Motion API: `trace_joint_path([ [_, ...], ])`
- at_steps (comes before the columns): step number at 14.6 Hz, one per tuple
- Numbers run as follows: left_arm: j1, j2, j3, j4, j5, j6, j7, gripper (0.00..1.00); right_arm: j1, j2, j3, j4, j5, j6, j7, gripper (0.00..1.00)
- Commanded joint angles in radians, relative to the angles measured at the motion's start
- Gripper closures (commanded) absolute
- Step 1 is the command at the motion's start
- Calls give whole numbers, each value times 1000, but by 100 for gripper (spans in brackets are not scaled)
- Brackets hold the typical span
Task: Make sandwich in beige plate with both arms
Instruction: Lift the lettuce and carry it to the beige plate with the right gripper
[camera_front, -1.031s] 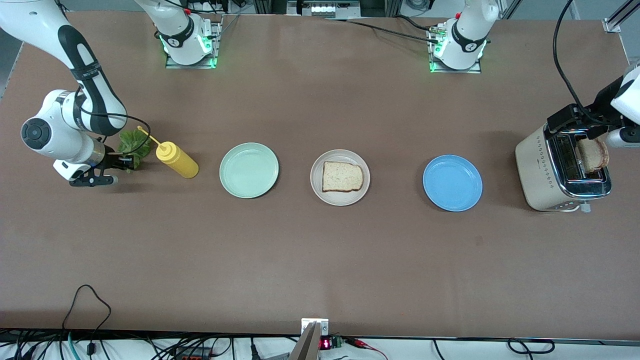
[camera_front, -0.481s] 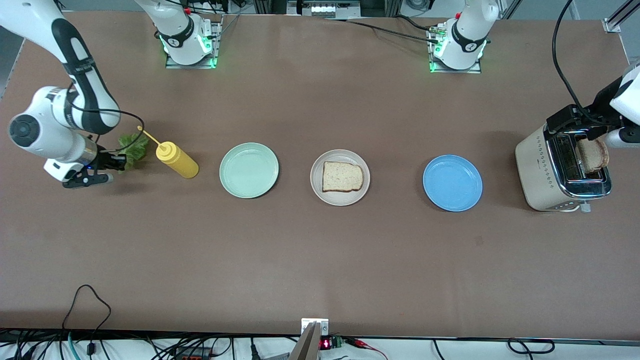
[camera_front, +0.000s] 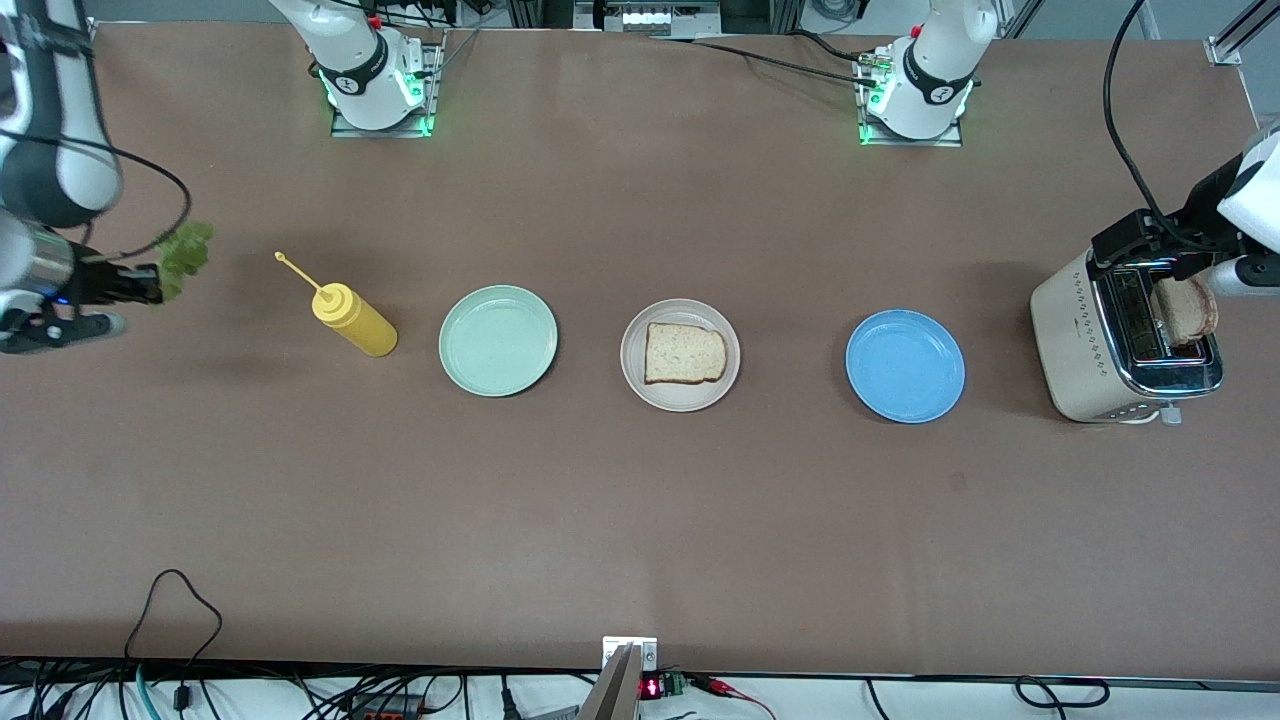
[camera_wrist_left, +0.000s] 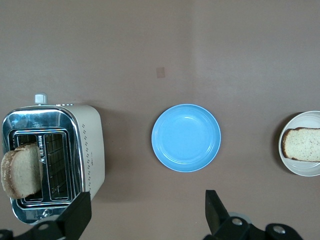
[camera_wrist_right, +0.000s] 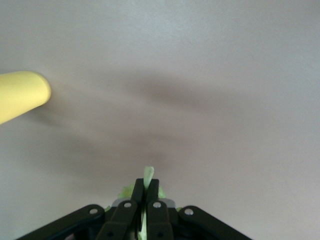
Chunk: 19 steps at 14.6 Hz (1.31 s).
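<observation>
Front view: beige plate (camera_front: 680, 355) mid-table, one bread slice (camera_front: 684, 353) on it. Toaster (camera_front: 1120, 340) at the left arm's end, second slice (camera_front: 1185, 308) standing in a slot. Left gripper (camera_wrist_left: 145, 212) above it, fingers spread, empty. Right gripper (camera_front: 140, 285) over the right arm's edge, clamped on lettuce (camera_front: 185, 255), lifted clear.

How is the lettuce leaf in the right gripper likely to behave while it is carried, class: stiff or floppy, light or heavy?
Probably floppy: the lettuce leaf is thin and ruffled and hangs out past the shut right gripper. Likely very light, since a pinch on one edge holds it up above the table. It may tear or slip if tugged, being gripped by so little.
</observation>
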Motion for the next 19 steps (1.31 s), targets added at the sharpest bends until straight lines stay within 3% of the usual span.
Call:
trace_joint_path([
  [1, 3, -7, -1, -4, -5, -7, 5, 0, 11, 7, 19, 146, 52, -184, 2, 100],
  [4, -2, -10, -3, -2, -5, -16, 5, 0, 110, 8, 25, 225, 92, -279, 206, 100],
  [5, -2, -10, -3, -2, -5, -16, 5, 0, 133, 8, 52, 235, 114, -287, 289, 100],
  [10, 1, -13, -23, 0, -5, -16, 5, 0, 156, 40, 279, 237, 160, -272, 819, 100],
  [14, 3, -15, -29, 0, -5, -16, 5, 0, 274, 92, 292, 237, 209, -168, 1166, 100],
  [19, 6, -13, -27, -2, -5, -13, 5, 0, 432, 193, 292, 237, 209, 18, 1560, 100],
])
